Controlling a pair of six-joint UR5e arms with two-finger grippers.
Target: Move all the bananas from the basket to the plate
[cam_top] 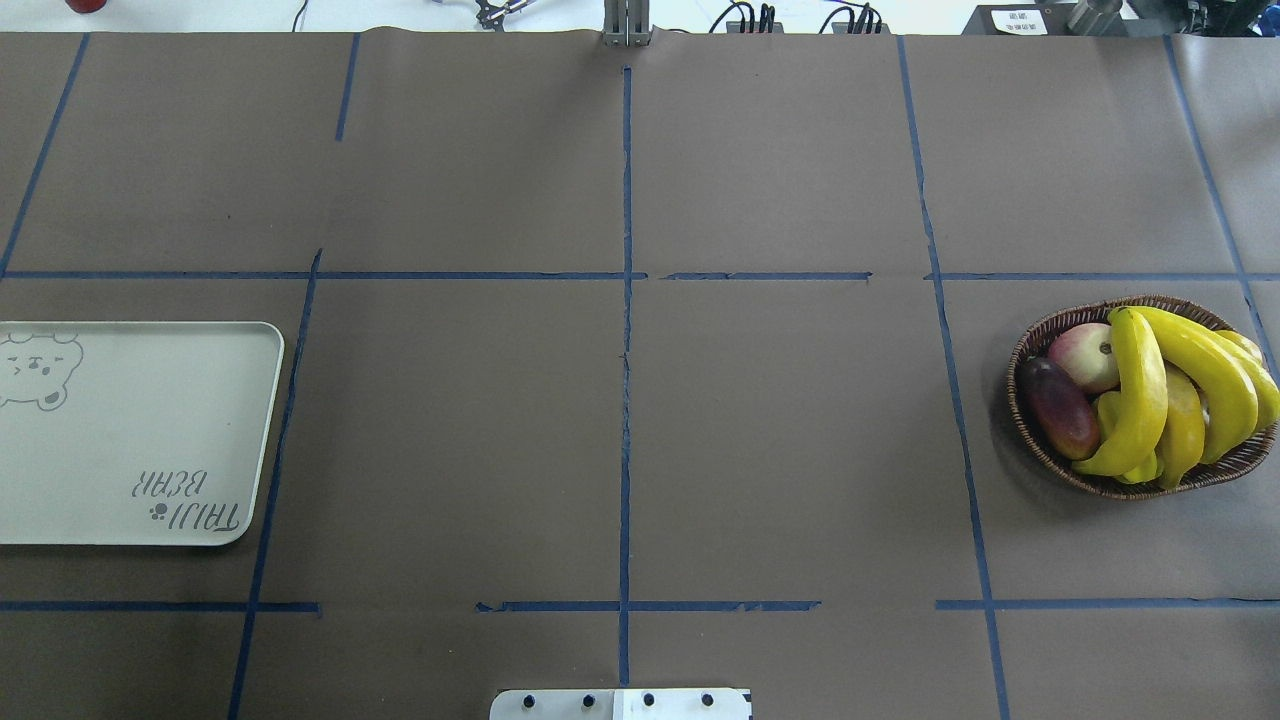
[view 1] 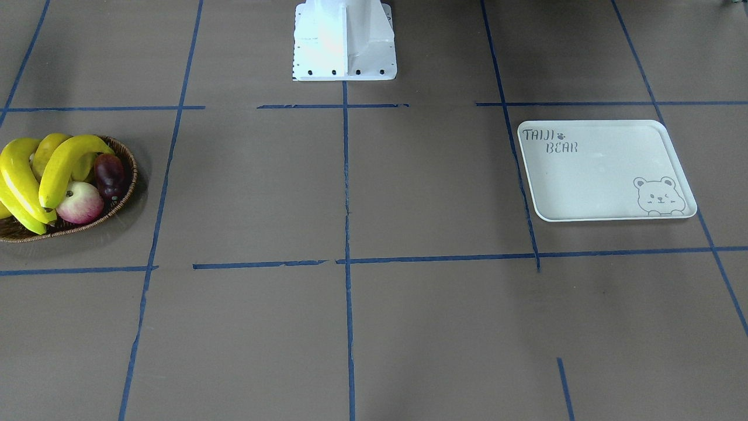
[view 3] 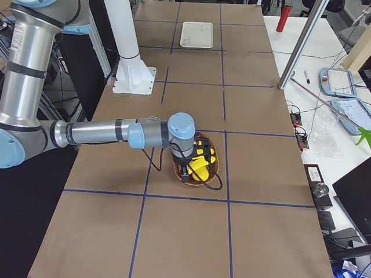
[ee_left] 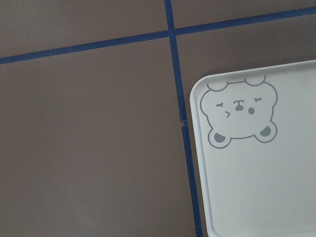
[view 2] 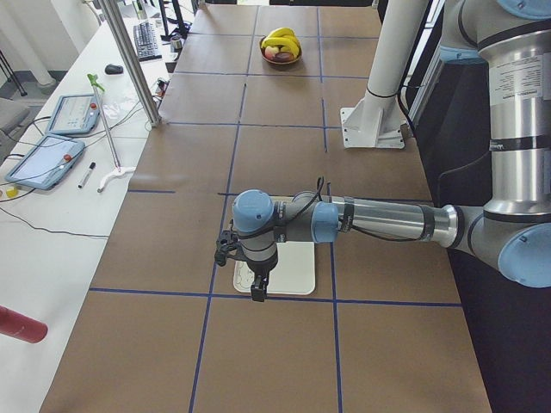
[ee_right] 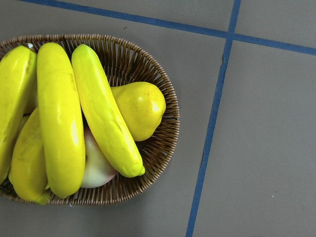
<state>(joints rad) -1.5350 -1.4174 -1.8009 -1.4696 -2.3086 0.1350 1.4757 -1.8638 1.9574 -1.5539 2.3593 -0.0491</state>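
Observation:
Several yellow bananas (view 1: 64, 164) (cam_top: 1140, 400) (ee_right: 59, 123) lie heaped in the dark wicker basket (view 1: 125, 193) (cam_top: 1030, 340) (ee_right: 165, 98) at the robot's right end of the table. The cream plate (view 1: 596, 175) (cam_top: 120, 440) (ee_left: 256, 187) with the bear drawing lies bare at the left end. My left gripper (view 2: 256, 288) hangs over the plate's (view 2: 297, 271) edge, and my right gripper (view 3: 194, 165) hangs over the basket's bananas (view 3: 204, 167). Both show only in the side views, so I cannot tell if they are open or shut.
An apple (view 1: 82, 204), a dark purple fruit (view 1: 110, 172) and a yellow pear (ee_right: 140, 106) share the basket. The white robot pedestal (view 1: 345, 41) stands at mid-table. A metal post (view 2: 129, 60) and tablets (view 2: 47, 159) stand on the side bench.

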